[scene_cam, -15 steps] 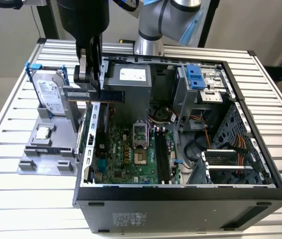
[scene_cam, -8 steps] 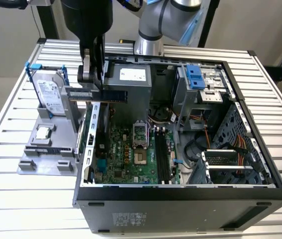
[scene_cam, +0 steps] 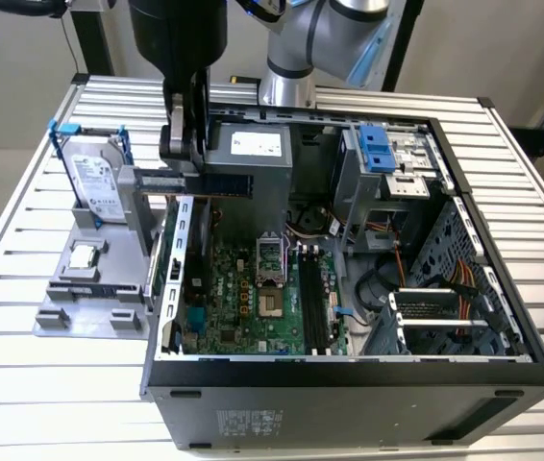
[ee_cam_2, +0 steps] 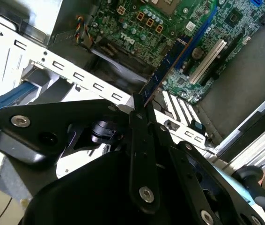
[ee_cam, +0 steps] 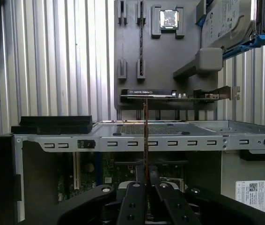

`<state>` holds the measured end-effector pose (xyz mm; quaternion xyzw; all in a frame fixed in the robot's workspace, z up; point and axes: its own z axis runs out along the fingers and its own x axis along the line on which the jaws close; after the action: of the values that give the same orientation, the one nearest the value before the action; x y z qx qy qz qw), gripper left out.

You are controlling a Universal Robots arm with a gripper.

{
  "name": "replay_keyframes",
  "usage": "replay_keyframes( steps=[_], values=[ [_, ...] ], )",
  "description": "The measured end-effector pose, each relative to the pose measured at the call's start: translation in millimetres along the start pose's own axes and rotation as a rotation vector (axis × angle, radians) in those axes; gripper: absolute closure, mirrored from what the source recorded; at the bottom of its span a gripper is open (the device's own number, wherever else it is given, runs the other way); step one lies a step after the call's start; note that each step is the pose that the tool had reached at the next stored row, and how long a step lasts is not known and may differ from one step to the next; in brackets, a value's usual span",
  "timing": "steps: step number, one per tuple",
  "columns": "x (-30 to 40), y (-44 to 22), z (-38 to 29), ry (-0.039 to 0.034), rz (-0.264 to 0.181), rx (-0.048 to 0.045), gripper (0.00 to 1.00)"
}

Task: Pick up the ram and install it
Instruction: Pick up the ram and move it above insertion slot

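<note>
The ram (scene_cam: pixel 222 183) juts out level from the end effector (scene_cam: pixel 184 158), over the open computer case's (scene_cam: pixel 349 403) edge on the exterior view's left. The green motherboard (scene_cam: pixel 238 307) lies below. A hard drive (scene_cam: pixel 94 187) stands on a grey tray (scene_cam: pixel 109 298) on the bench (scene_cam: pixel 22 221). The end effector's fingers are narrow, clamping the ram.

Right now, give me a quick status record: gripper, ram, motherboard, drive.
gripper: shut on ram
ram: roughly level, held in the air over the case wall at the exterior view's left; not seated
motherboard: in the open case, below the ram
drive: upright in its bracket on the grey holder, outside the case
</note>
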<state>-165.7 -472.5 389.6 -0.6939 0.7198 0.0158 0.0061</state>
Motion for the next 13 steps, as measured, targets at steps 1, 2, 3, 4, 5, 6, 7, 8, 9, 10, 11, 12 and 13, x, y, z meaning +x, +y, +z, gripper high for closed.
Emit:
replay_keyframes(
  steps=[1, 2, 3, 4, 5, 6, 7, 8, 9, 10, 11, 12, 13],
  values=[
    [-0.1, -1.1, 0.0, -0.0001, 0.000, 0.0000, 1.00],
    [-0.2, -2.2, -0.2, 0.0003, 0.000, -0.0002, 1.00],
    [-0.2, -3.4, -0.1, 0.0000, 0.000, 0.0000, 1.00],
    [-0.3, -4.7, -0.2, 0.0002, 0.000, -0.0001, 1.00],
    [-0.4, -5.9, -0.1, 0.0000, 0.000, 0.0000, 1.00],
    [-0.4, -7.1, -0.2, 0.0001, 0.000, -0.0001, 1.00],
    [-0.5, -8.3, -0.1, -0.0001, 0.000, 0.0000, 1.00],
    [-0.6, -9.7, -0.2, 0.0001, 0.000, -0.0001, 1.00],
    [-0.6, -10.9, -0.2, 0.0000, 0.000, 0.0000, 1.00],
    [-0.6, -12.1, -0.3, 0.0002, 0.000, -0.0001, 1.00],
    [-0.7, -13.2, -0.2, -0.0001, 0.000, 0.0000, 1.00],
    [-0.7, -14.4, -0.3, 0.0001, 0.000, -0.0001, 1.00],
    [-0.8, -15.3, -0.2, 0.0000, 0.000, 0.0000, 1.00]
  ],
)
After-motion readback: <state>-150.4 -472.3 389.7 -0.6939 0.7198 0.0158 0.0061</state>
